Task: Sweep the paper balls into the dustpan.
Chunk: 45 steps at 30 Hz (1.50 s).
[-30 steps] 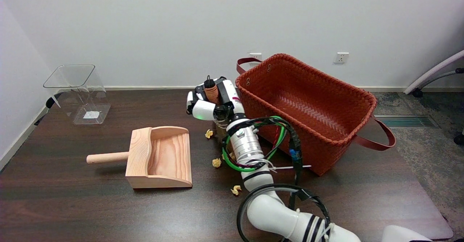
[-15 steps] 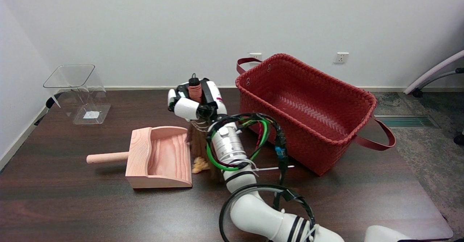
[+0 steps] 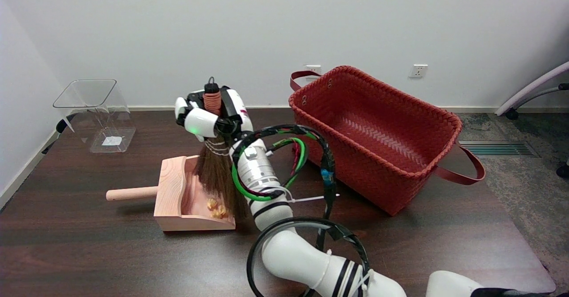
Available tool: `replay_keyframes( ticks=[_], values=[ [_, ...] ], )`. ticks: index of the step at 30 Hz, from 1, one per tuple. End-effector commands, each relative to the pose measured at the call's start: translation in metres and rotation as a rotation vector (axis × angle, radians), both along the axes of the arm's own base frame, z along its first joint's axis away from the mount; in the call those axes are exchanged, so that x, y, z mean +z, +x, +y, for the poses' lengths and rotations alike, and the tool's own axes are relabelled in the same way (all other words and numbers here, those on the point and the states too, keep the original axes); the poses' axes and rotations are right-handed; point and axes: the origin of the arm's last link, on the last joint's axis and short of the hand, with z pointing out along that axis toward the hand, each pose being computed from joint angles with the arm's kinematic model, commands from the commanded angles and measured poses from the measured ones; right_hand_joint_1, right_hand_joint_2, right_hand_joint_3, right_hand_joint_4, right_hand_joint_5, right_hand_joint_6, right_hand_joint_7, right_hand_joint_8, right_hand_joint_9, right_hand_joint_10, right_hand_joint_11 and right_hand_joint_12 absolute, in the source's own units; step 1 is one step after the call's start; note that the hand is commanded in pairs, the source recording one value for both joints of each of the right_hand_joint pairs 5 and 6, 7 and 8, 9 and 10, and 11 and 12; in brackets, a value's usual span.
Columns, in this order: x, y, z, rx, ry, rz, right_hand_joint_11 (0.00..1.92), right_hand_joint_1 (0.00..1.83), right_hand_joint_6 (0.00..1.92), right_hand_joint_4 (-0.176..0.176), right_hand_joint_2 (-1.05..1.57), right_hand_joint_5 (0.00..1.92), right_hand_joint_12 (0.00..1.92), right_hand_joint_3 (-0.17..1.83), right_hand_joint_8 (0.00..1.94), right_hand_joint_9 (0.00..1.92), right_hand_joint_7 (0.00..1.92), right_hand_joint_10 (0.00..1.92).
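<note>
My right hand (image 3: 212, 118) grips the wrapped handle of a small brown broom (image 3: 218, 177), held upright with the bristles down. The bristles fan over the open mouth of the wooden dustpan (image 3: 175, 190), which lies on the dark table with its round handle pointing left. Yellow paper balls (image 3: 215, 208) lie inside the pan near its front right corner, just left of the bristle tips. My forearm hides the table right of the pan.
A large red woven basket (image 3: 400, 123) with strap handles stands to the right, close to my arm's cables. A clear plastic bin (image 3: 95, 114) sits at the back left. The table's left edge runs along the wall.
My hand has swept the broom leftward from beside the basket to the dustpan's mouth. The paper balls, scattered on the table before, now lie inside the pan.
</note>
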Motion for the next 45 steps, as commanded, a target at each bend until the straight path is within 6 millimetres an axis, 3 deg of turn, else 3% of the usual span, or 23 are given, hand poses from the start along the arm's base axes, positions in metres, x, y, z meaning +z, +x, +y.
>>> replay_keyframes(
  ticks=[1, 11, 18, 25, 32, 38, 45],
  values=[
    [-0.023, 0.03, -0.008, 0.05, 0.062, -0.04, 1.92, 1.08, 1.92, 0.0, 0.95, 1.92, 1.92, 1.05, 1.92, 1.92, 1.92, 1.92],
    [-0.007, 0.064, -0.018, 0.224, 0.046, 0.165, 1.92, 1.09, 1.92, 0.0, 0.94, 1.92, 1.92, 1.06, 1.92, 1.92, 1.92, 1.92],
    [0.007, 0.072, -0.03, 0.345, -0.029, 0.531, 1.92, 1.11, 1.92, 0.0, 0.88, 1.92, 1.92, 1.1, 1.92, 1.92, 1.92, 1.92],
    [0.024, 0.049, -0.052, 0.296, -0.033, 0.633, 1.92, 1.12, 1.92, 0.0, 0.8, 1.92, 1.92, 1.15, 1.92, 1.92, 1.92, 1.92],
    [0.051, 0.002, -0.075, 0.08, -0.024, 0.447, 1.92, 1.13, 1.92, 0.0, 0.77, 1.92, 1.92, 1.18, 1.92, 1.92, 1.92, 1.92],
    [0.059, -0.024, -0.076, -0.025, -0.033, 0.373, 1.92, 1.13, 1.92, 0.0, 0.7, 1.92, 1.92, 1.26, 1.92, 1.92, 1.92, 1.92],
    [0.065, -0.039, -0.075, -0.06, -0.037, 0.353, 1.92, 1.13, 1.92, 0.0, 0.68, 1.92, 1.92, 1.28, 1.92, 1.92, 1.92, 1.92]
  ],
)
